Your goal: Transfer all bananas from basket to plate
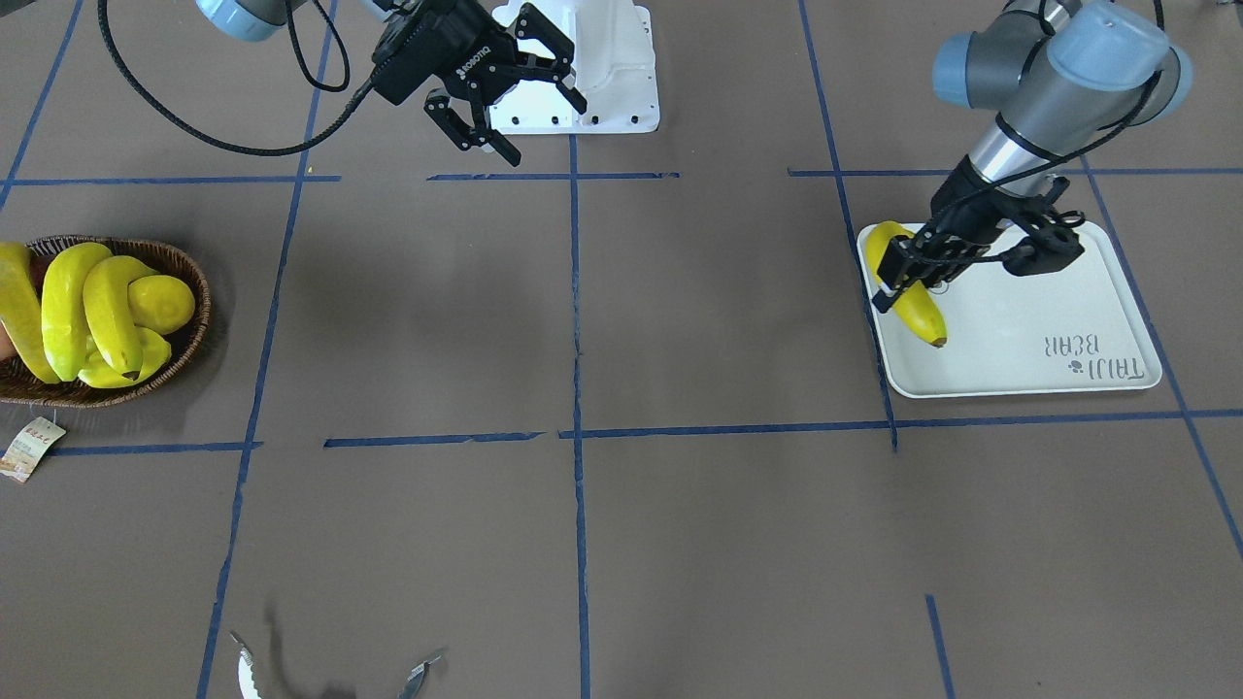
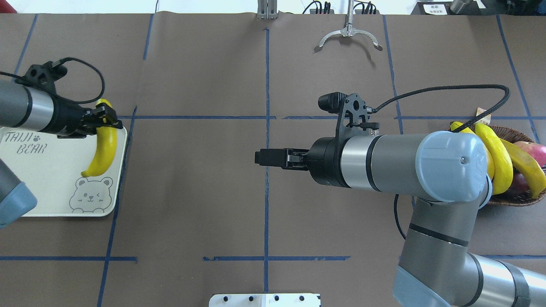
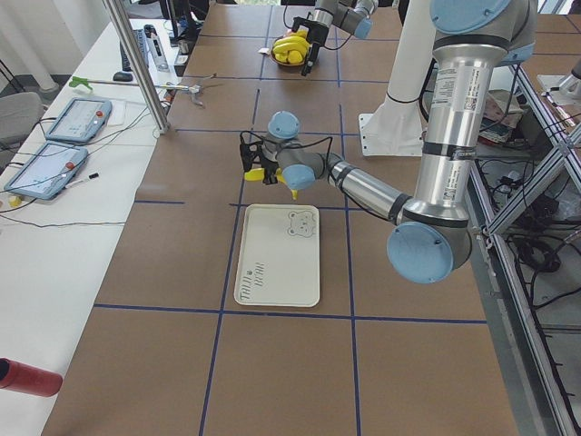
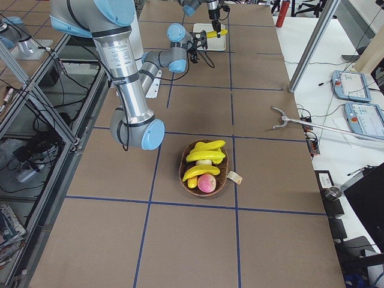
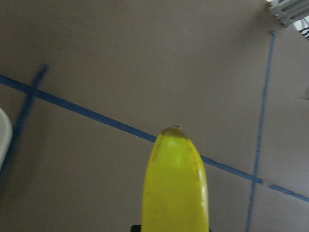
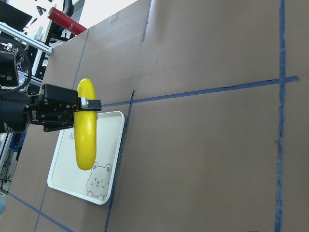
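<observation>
While gripped, banana (image 2: 103,151) (glossy) — seemingly aloft.

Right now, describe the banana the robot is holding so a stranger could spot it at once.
Find the white bear tray at the robot's left end of the table. The left gripper holds one yellow banana over its edge, the only banana outside the wicker basket.

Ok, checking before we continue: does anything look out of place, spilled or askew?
Nothing spilled or damaged. The banana held in the left gripper hangs at the plate's corner, one end jutting past the rim.
</observation>
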Action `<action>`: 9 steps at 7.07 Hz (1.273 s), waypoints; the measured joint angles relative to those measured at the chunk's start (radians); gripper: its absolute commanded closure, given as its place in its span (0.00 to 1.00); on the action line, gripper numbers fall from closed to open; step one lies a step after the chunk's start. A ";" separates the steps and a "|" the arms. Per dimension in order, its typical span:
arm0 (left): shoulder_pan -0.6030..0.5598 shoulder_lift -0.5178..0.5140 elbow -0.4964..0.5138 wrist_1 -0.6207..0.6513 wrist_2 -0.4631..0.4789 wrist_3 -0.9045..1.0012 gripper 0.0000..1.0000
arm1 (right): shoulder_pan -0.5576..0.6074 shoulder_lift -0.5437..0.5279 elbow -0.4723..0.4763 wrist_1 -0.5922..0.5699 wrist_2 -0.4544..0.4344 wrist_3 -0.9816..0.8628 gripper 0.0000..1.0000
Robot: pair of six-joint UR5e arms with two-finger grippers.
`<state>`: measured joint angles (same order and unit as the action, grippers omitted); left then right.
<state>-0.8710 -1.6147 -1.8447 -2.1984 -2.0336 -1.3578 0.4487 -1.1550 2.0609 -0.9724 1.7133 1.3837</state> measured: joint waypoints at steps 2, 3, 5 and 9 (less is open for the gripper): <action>-0.061 0.145 0.015 0.009 0.010 0.156 1.00 | 0.003 -0.005 -0.002 0.000 -0.005 0.000 0.01; -0.083 0.166 0.047 0.010 0.020 0.201 1.00 | 0.006 -0.005 -0.003 0.000 -0.005 0.000 0.01; -0.094 0.142 0.160 0.008 0.060 0.273 1.00 | 0.009 -0.005 -0.004 0.001 -0.006 0.000 0.00; -0.100 0.126 0.237 0.000 0.072 0.339 0.00 | 0.010 -0.003 -0.002 0.002 -0.006 0.000 0.01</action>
<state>-0.9706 -1.4882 -1.6082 -2.1984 -1.9619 -1.0192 0.4592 -1.1579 2.0584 -0.9702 1.7073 1.3840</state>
